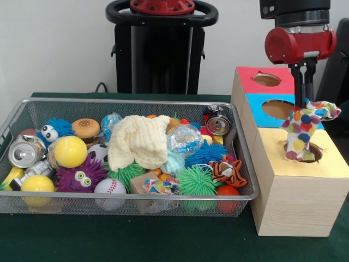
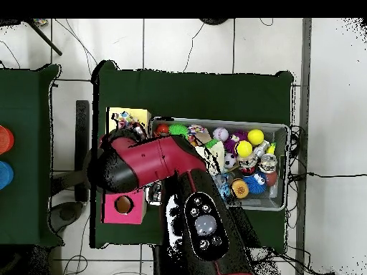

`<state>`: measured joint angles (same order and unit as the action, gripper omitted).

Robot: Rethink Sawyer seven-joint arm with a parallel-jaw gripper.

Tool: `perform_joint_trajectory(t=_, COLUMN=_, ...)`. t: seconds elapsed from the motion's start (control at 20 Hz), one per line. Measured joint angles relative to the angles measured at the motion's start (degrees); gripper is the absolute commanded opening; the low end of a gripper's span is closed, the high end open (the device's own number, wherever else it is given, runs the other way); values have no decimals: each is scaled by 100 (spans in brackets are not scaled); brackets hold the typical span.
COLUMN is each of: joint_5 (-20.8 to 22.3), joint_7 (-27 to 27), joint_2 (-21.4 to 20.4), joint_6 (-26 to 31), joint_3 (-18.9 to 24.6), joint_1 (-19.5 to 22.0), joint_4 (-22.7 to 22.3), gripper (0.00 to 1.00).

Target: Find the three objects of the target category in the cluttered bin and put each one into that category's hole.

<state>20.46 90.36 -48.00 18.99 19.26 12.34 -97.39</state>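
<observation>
**Spotted cloth held over the yellow hole**

While the gripper [image 1: 303,101] clamps the top of the spotted cloth [image 1: 303,131], the wire bin [image 1: 246,164] of clutter sits well off to its side. Directly beneath it stands the wooden box [image 1: 294,202], and the cloth's lower end dips into the hole [image 1: 315,155] in the yellow section.

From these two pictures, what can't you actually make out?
- Gripper: in the front view the polka-dot cloth wraps its tips; in the overhead view the arm covers it.
- Blue hole: overhead view, under the arm.
- Yellow hole: front view, the cloth fills it.
- Bin bottom: both views, buried under toys and the cream cloth.
</observation>
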Motion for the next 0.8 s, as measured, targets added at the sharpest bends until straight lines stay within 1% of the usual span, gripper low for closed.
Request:
perform_joint_trajectory(t=0.4, joint_5=-1, joint_7=0, joint_2=253, joint_6=8, joint_3=-122, joint_1=-233, joint_4=366, gripper=0)
perform_joint_trajectory(t=0.8, joint_5=-2, joint_7=0, joint_2=418, joint_6=19, joint_3=-200, joint_1=-342, joint_4=583, gripper=0)
